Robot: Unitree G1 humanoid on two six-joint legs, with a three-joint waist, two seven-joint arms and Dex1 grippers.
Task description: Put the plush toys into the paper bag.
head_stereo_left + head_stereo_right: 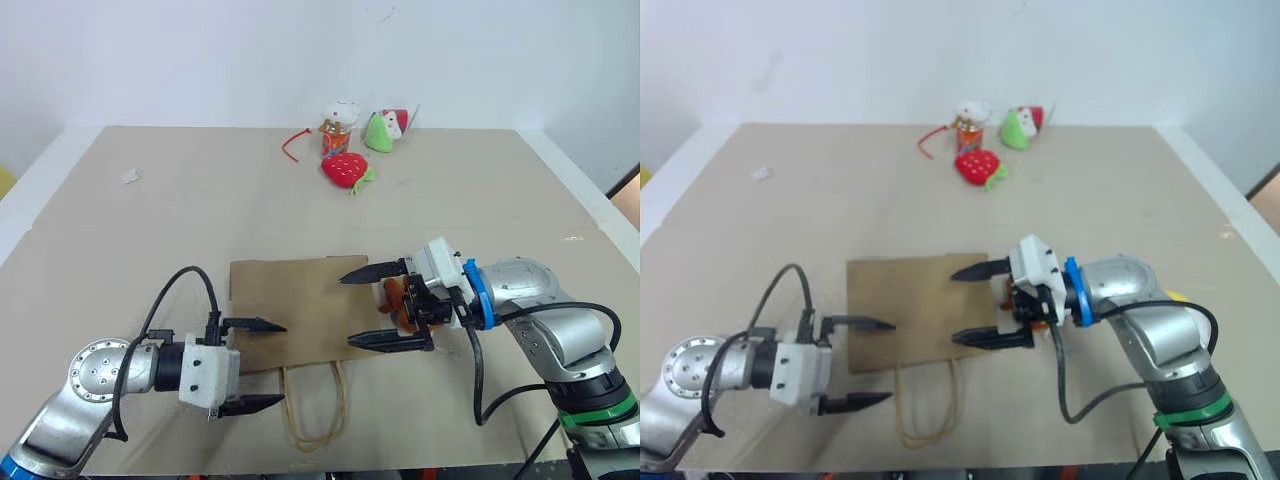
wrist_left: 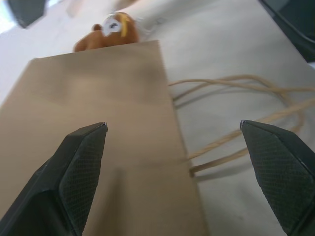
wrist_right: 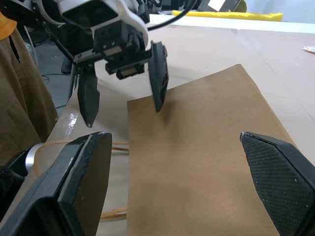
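Left gripper (image 1: 252, 366), fingers apart, hovers at the flat bag's (image 1: 295, 312) near-left corner. Right gripper (image 1: 372, 307), also spread wide and empty, hangs over the bag's right edge, the monkey (image 1: 392, 297) just beside it. Far table (image 1: 150, 220) holds plush toys.

Plain brown paper bag (image 1: 295, 310) (tan handles (image 1: 315, 410)), brown monkey (image 2: 106, 32), red strawberry toy (image 1: 345, 169).

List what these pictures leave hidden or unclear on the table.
- Brown monkey toy: in the head views, mostly covered by the right gripper; the paper bag edge cuts it in the left wrist view.
- Whether the bag's mouth is open: it lies flat.
- White scrap at far left: too small to identify.
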